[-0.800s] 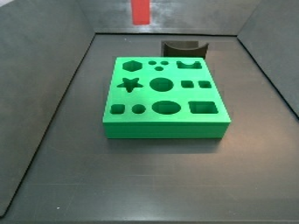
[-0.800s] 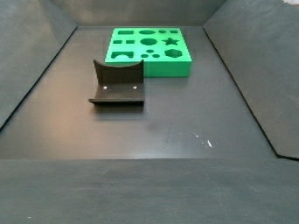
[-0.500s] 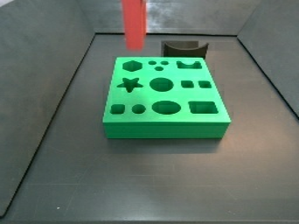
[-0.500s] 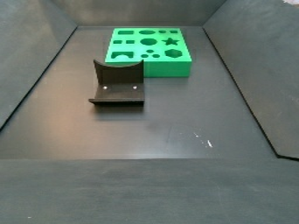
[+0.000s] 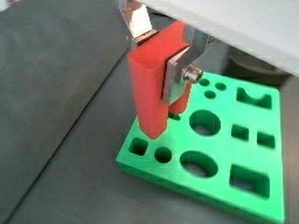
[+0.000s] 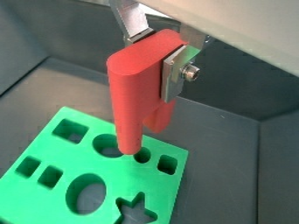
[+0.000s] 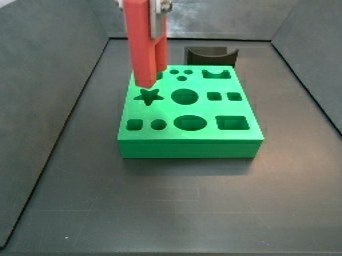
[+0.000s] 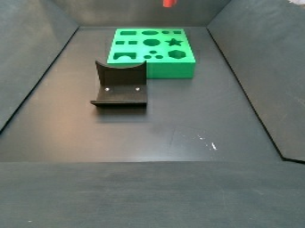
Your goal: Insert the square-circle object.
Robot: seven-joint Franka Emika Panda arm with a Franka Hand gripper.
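My gripper (image 5: 159, 51) is shut on the square-circle object (image 5: 152, 87), a bright red piece of two joined pegs that hangs upright from the silver fingers (image 5: 180, 72). It also shows in a wrist view (image 6: 135, 87). In a side view the red piece (image 7: 140, 45) hangs over the left part of the green slab (image 7: 201, 135), its lower end well clear of the slab. In a side view only the piece's tip (image 8: 169, 3) shows, above the slab (image 8: 152, 67). The gripper (image 7: 160, 6) is mostly out of that view.
The dark fixture (image 8: 119, 85) stands on the floor in front of the slab, and behind it in a side view (image 7: 210, 55). Grey walls enclose the dark floor (image 8: 179, 151). The slab has several shaped holes, round ones (image 5: 205, 122) among them.
The gripper has come down a little with the red piece, still well above the slab's left side. The slab and fixture have not moved.
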